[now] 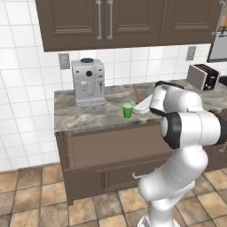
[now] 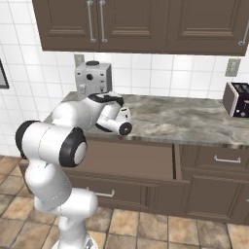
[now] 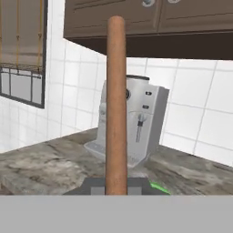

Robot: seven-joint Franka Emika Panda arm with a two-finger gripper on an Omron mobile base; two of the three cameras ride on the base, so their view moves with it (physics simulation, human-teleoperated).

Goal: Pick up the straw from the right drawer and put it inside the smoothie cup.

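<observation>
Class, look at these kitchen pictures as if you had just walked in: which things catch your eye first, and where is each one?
The big white arm fills the foreground, bent toward the marble counter. In the hand view, the orange-brown straw stands upright in the shut gripper, in front of the grey coffee machine. A small green cup sits on the counter above the open drawer.

counter (image 1: 84,116): marble | on it: coffee machine (image 1: 88,82); smoothie cup (image 1: 127,109); toaster (image 1: 203,76)

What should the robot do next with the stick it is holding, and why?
Probably lift the straw until its lower end clears the smoothie cup's rim, ease it over the cup, then lower it in. The gripper is shut on the straw, upright above the counter, close beside the cup.
</observation>
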